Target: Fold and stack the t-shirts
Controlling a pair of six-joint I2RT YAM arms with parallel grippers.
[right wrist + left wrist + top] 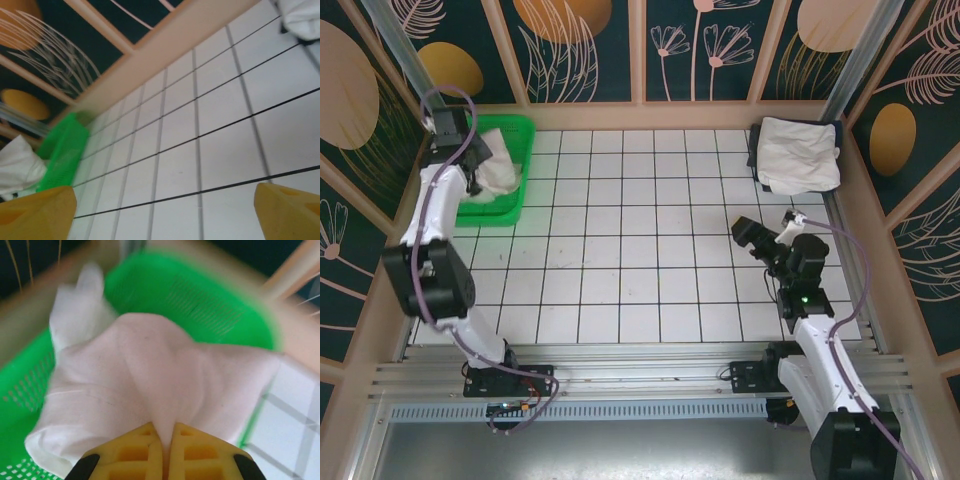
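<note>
A crumpled off-white t-shirt lies in the green mesh basket at the back left. My left gripper is above that basket. In the left wrist view its yellow fingers are shut on a pinched fold of this t-shirt, and cloth rises from between the tips of the gripper. A second t-shirt lies folded on a dark mat at the back right. My right gripper hovers over the tiles on the right, open, with bare floor between its fingers.
The white tiled floor is walled by wooden rails and dark patterned panels. In the right wrist view the basket with its shirt sits far left, and the folded shirt's edge shows at the top right.
</note>
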